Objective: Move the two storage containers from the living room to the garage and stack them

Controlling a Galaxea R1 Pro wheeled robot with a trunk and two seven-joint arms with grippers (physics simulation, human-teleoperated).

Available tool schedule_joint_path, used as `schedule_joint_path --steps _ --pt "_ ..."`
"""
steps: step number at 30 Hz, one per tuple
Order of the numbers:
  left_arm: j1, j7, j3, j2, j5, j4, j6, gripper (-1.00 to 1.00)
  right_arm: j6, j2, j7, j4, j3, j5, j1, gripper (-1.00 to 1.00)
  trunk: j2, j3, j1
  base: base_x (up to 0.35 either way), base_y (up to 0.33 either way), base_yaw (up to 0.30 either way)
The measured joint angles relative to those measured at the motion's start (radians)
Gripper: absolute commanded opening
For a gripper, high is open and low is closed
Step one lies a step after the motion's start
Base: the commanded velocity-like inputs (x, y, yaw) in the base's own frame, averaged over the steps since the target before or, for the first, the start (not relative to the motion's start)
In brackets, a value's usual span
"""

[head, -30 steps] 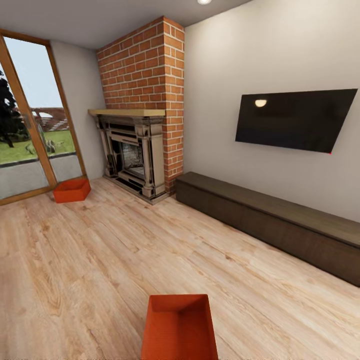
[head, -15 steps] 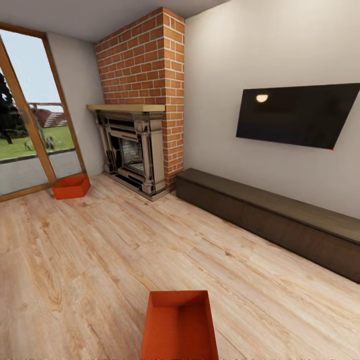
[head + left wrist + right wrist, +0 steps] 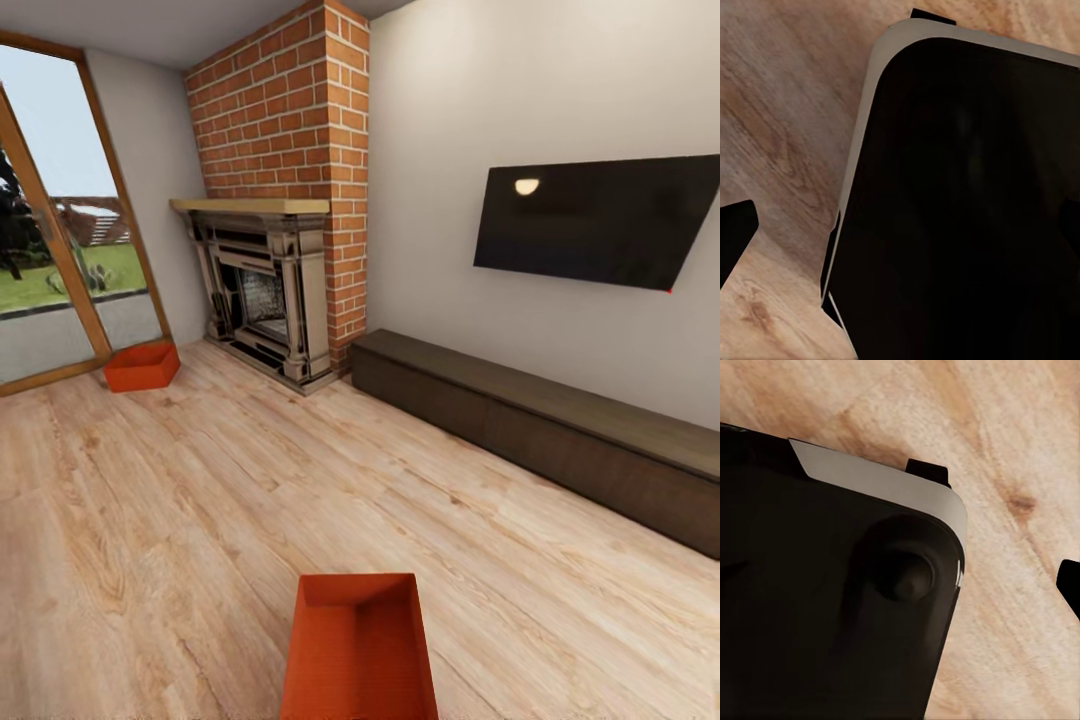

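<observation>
Two containers in the living room, none picked up yet

The near container (image 3: 360, 650) lies on the plank floor (image 3: 200, 520) just ahead; the far container (image 3: 142, 366) sits beside the fireplace (image 3: 265, 290). Compared with before, the view has tilted and both bins sit higher in it. Whether the grippers are wide or narrow I cannot tell

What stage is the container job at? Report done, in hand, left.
Done: nothing; both bins sit on the living room's wood floor. The near container lies just ahead of the robot, the far container by the glass door beside the fireplace. In hand: neither is held or lifted. Left: pick up both, carry them to the garage, stack them.
</observation>
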Motion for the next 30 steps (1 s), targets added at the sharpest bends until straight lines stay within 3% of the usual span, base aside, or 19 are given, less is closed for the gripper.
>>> schedule_joint_path --steps 30 --pt "0.000 0.000 0.001 0.000 0.000 0.000 0.000 1.00 0.003 0.004 0.000 0.001 -0.002 0.001 0.000 1.00 0.000 -0.048 0.000 0.000 0.000 0.000"
